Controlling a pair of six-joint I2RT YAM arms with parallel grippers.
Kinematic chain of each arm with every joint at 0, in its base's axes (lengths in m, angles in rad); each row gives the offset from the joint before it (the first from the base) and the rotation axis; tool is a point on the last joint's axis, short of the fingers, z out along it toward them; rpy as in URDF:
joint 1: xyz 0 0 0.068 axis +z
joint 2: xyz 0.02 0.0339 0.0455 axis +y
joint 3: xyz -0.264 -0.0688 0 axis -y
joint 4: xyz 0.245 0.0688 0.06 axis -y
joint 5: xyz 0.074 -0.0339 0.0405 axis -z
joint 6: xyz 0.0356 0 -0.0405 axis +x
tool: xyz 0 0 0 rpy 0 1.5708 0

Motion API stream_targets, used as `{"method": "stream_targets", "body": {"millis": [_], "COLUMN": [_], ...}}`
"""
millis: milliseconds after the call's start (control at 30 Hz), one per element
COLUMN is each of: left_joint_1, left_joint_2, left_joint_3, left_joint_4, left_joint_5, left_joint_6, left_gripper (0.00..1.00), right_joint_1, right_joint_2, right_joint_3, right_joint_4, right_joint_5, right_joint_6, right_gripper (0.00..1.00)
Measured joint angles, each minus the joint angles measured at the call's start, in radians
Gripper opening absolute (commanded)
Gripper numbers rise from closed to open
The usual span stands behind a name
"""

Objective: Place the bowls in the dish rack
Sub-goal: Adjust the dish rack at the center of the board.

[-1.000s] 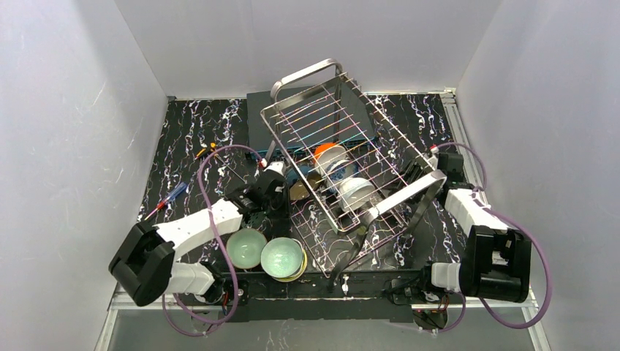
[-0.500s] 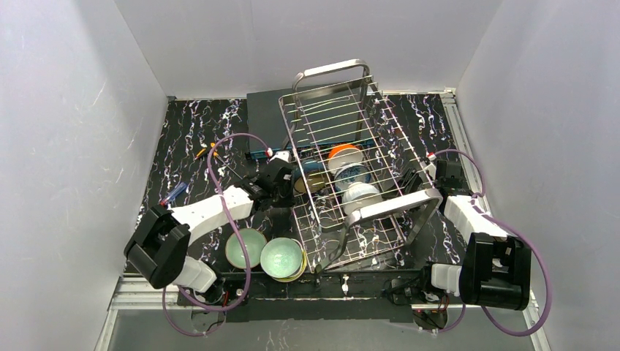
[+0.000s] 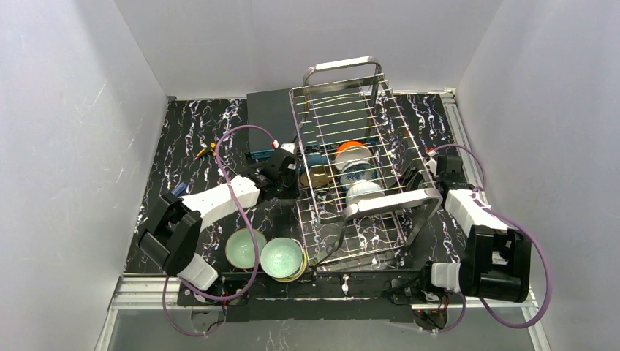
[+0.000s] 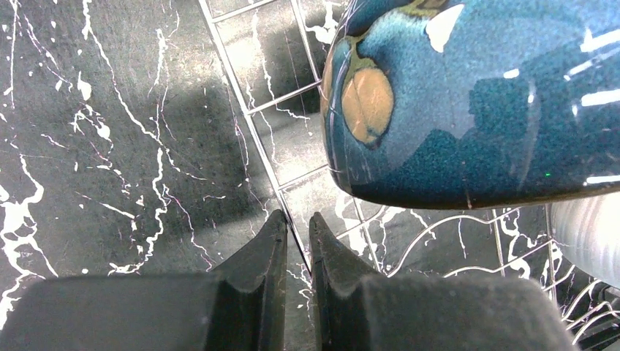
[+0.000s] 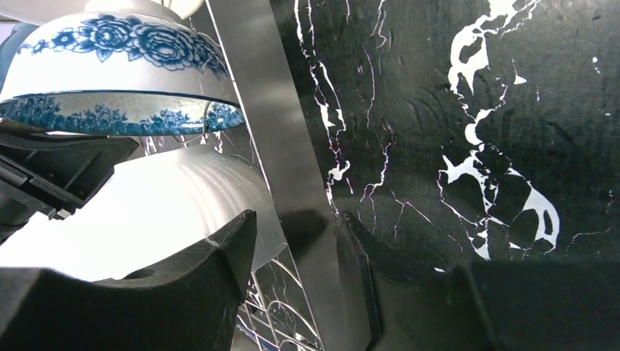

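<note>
Top: dish rack (image 3: 387, 202) stands mid-counter (image 3: 190, 139), several bowls (image 3: 354, 170) inside; two pale green bowls (image 3: 246, 248) (image 3: 283, 257) sit on the counter near its left corner.
Left wrist: left end effector (image 4: 296, 238) pinched together on a rack wire, teal bowl (image 4: 468, 102) just beyond.
Right wrist: right end effector (image 5: 296, 234) astride the rack's flat handle, apparently clamping it; blue-patterned bowl (image 5: 124, 66) above white bowl (image 5: 168, 212).

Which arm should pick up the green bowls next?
Left, probably. The pale green bowls sit at the near left, close to the left gripper, which need only release the dish rack wire. The right gripper clamps the rack's opposite side, farther away.
</note>
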Motion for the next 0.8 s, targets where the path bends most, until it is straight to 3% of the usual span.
{"method": "stream_targets", "body": {"millis": [67,233,500,800], "left_joint_1": [0.0,-0.013,-0.019,-0.018], "left_joint_2": [0.0,-0.066,-0.363,-0.587], "left_joint_3": [0.0,0.013,-0.013,-0.04], "left_joint_4": [-0.003,0.027,-0.02,-0.369], "left_joint_5": [0.0,0.034,-0.011,-0.045], "left_joint_6": [0.006,0.032,0.037,0.001], "left_gripper": [0.49,0.97,0.98,0.93], "right_joint_1": [0.0,0.0,0.002,0.002], "right_joint_2": [0.001,0.0,-0.024,-0.031], "right_joint_3": [0.017,0.073,0.165,0.185], "right_joint_4": [-0.018,-0.074,-0.146,-0.158], "right_joint_5": [0.003,0.027,0.071,0.064], "right_joint_6": [-0.015,-0.053,-0.094,-0.096], "right_gripper": [0.57,0.68,0.81,0.84]}}
